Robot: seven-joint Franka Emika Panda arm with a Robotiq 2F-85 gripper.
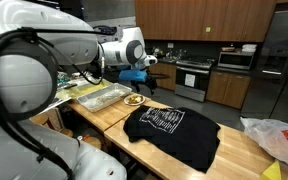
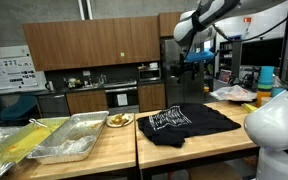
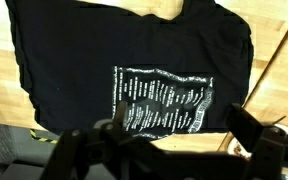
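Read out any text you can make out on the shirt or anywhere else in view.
Nothing can be read as words in any view.
White print block on the black T-shirt: rows of lettering, too blurred to read in the wrist view and too small in both exterior views.
Wall poster beside the cabinets: printed sheets, too small to read.

Illegibly blurred white lettering [image 3: 164, 100] on the black T-shirt [image 3: 64, 70].
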